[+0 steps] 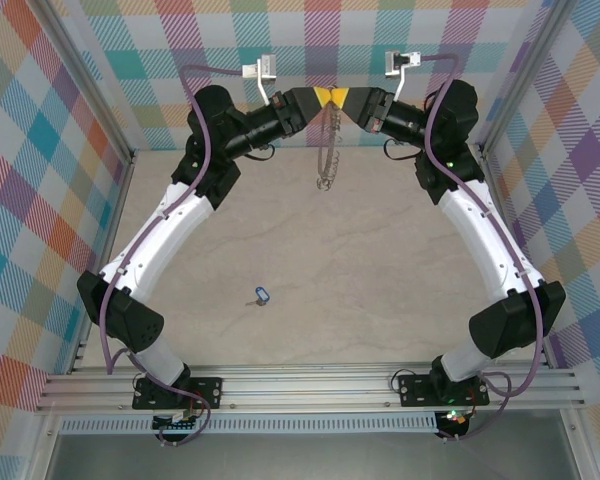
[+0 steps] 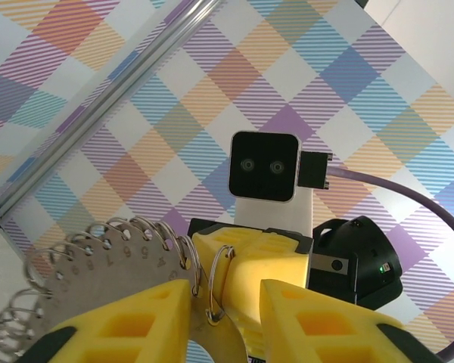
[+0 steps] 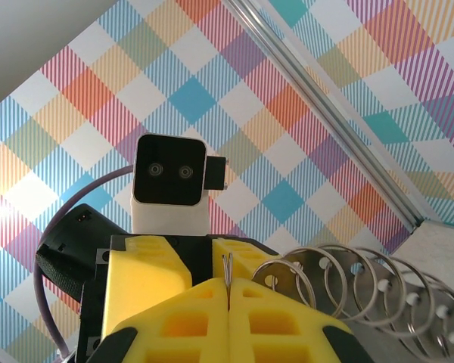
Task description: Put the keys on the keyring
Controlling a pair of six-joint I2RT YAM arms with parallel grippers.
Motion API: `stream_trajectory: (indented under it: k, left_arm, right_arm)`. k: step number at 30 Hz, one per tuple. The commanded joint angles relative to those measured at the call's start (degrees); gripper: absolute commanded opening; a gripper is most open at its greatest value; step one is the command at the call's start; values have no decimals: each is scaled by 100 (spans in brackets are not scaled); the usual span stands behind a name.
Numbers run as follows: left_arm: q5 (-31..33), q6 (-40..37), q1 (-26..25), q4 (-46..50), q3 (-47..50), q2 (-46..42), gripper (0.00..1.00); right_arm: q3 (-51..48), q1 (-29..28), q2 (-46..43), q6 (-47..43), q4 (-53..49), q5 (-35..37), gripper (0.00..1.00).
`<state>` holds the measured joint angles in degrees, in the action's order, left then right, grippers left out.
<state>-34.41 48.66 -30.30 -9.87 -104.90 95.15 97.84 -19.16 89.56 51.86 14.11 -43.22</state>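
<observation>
From above, two arms meet at the far wall, the left gripper (image 1: 318, 98) and right gripper (image 1: 348, 101) nose to nose. One keyring (image 1: 327, 150) hangs below them, clear of the table (image 1: 400, 270); its loops blur together here. One key (image 1: 261, 296), blue-tagged, lies alone on the table, well apart from the ring.

In the left wrist view, the left gripper's (image 2: 225, 296) two yellow fingers stand apart, with one small wire loop in the gap. I cannot tell whether either finger presses on it. The keyring (image 2: 113, 261) is a numbered metal plate fringed with split rings, cut off at the lower left.

In the right wrist view, the right gripper (image 3: 228, 295) is pressed together on a thin wire loop of the keyring (image 3: 348, 291). At least six rings trail to the right – the rest are cropped.
</observation>
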Motion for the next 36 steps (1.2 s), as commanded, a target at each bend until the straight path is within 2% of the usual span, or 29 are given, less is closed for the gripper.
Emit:
stream_trajectory:
  k: [1,9,11,12,15,17,27,36]
  left_arm:
    - [-43,27,-63,-261,48,-194,25]
    - [-35,-4,-63,-286,14,-174,2]
    - [-15,-144,-63,-199,-10,-185,0]
    - [-15,-221,-63,-155,-17,-197,0]
    - [-24,-578,-63,63,-97,-217,0]
    - [-88,-804,-63,172,-142,-221,0]
    - [-406,-1956,-63,644,-160,-348,0]
    - [-627,-2148,-63,997,-401,-288,0]
  right_arm:
    - [226,-35,9,35,321,15,0]
    - [235,-32,35,36,285,-34,0]
    - [235,-32,23,-40,120,-21,0]
    - [240,-28,1,-114,-63,3,7]
    - [158,24,-141,-377,-533,0,39]
    - [54,105,-285,-467,-737,-35,49]
    - [-201,507,-800,-934,-1465,-283,49]
    - [270,501,-564,-1079,-1633,-1078,40]
